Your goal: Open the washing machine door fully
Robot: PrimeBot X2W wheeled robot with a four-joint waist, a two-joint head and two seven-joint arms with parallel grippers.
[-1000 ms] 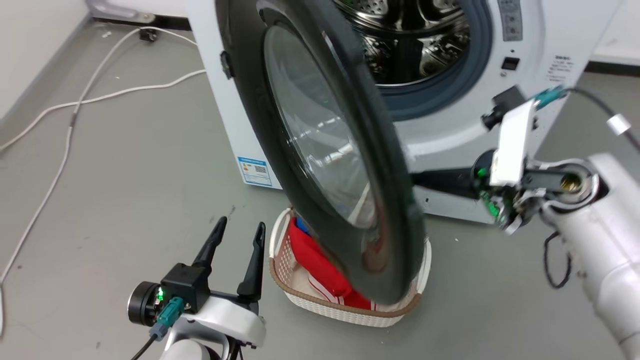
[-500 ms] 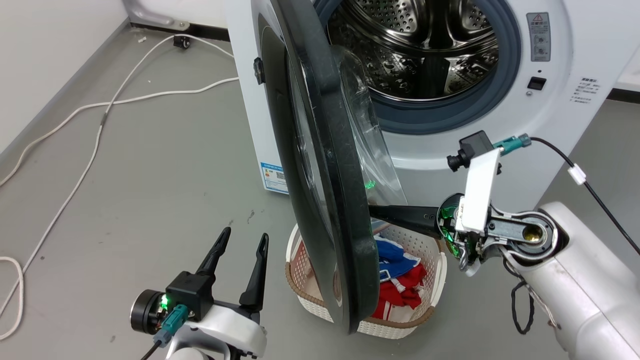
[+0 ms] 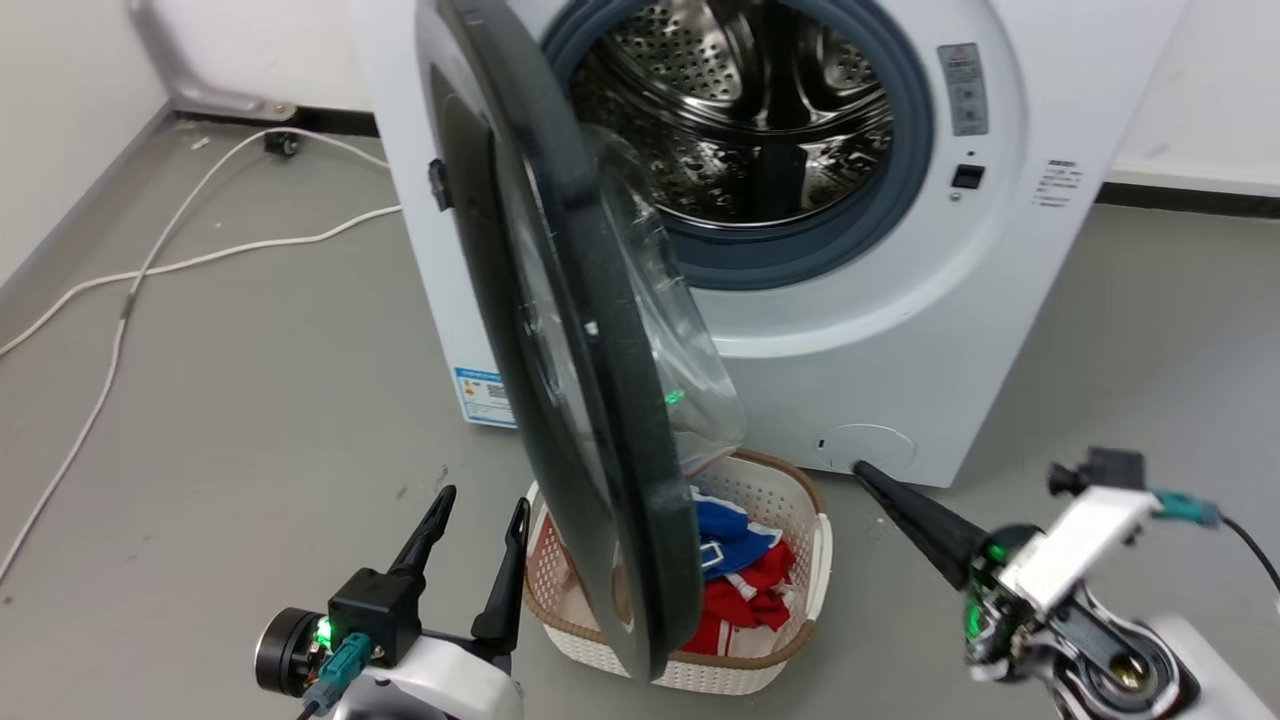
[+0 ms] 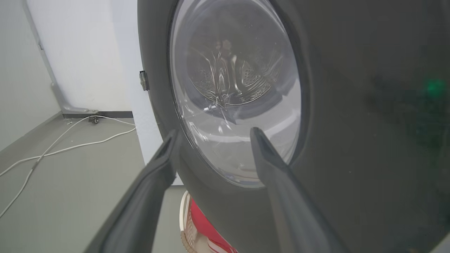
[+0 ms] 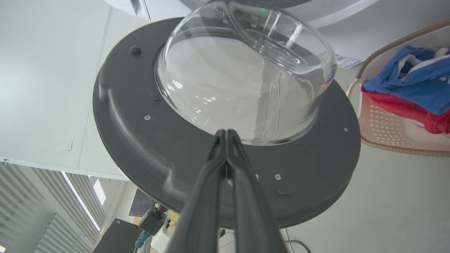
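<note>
The white washing machine [image 3: 900, 330] stands with its steel drum [image 3: 740, 120] exposed. The black washing machine door [image 3: 625, 430] hangs swung out, nearly edge-on in the head view, its clear bowl window [image 3: 690, 370] bulging toward the machine. My left gripper [image 3: 478, 515] is open at the lower left, just outside the door's outer face [image 4: 351, 105] and touching nothing. My right gripper [image 3: 865, 472] is shut and empty. It sits low at the right, apart from the door, pointing at the door's inner face [image 5: 140, 140] and bowl [image 5: 239, 80].
A white woven-rim basket [image 3: 800, 600] with red and blue clothes sits on the floor under the door's lower edge. White cables [image 3: 150, 270] trail over the grey floor at the left. A wall runs behind the machine.
The head camera has shifted. The door swung from showing its outer face to nearly edge-on. My right gripper drew back from behind the door, down to the lower right. The left gripper stayed put.
</note>
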